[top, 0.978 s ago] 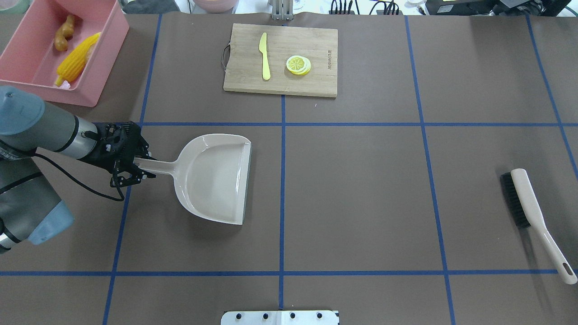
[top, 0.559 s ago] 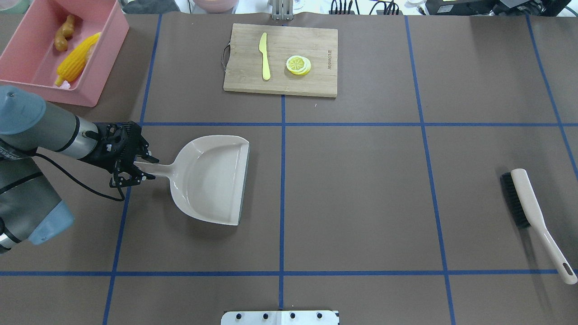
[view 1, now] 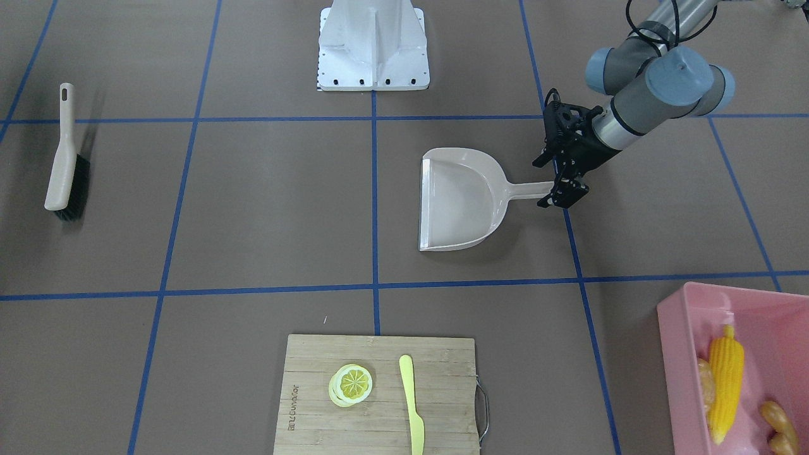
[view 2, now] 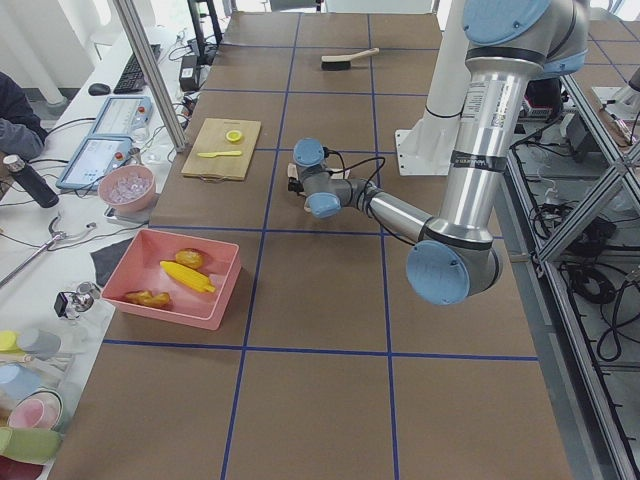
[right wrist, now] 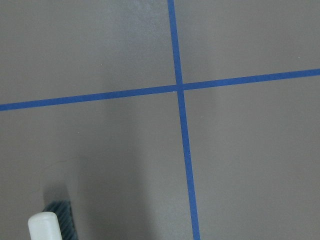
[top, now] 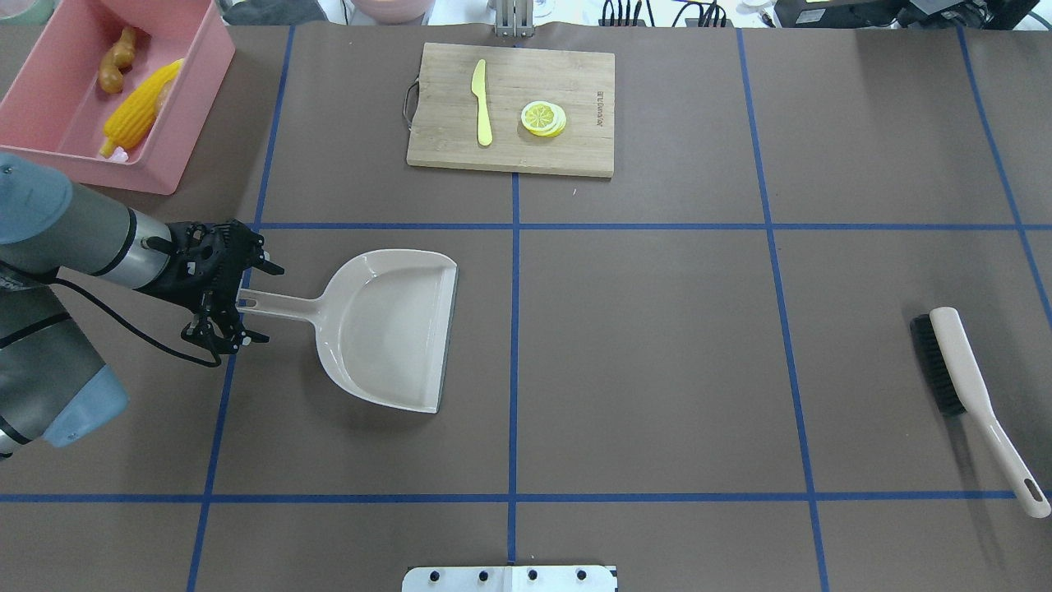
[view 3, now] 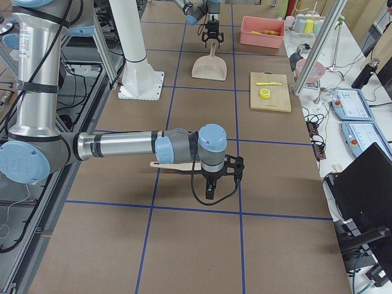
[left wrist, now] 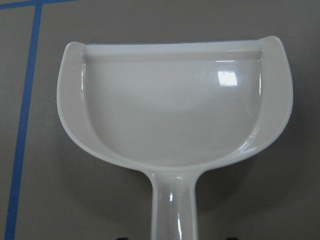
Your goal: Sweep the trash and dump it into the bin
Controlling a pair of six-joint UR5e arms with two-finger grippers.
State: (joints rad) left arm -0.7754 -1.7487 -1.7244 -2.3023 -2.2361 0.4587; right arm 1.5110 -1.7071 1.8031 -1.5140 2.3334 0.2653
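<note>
Dustpan point(top: 394, 329) lies on the tabletop point(top: 657, 370), corn point(top: 140, 111) in the bin point(top: 185, 123).
Left tool point(top: 261, 302) stands wide around its handle point(top: 288, 306); right tool point(view 3: 210, 193), I cannot tell.

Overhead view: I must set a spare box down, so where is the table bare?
Bare: the wide stretch between dustpan and brush, on the robot's side of the cutting board. Crowded: the left edge, with bin and left pincer.
</note>
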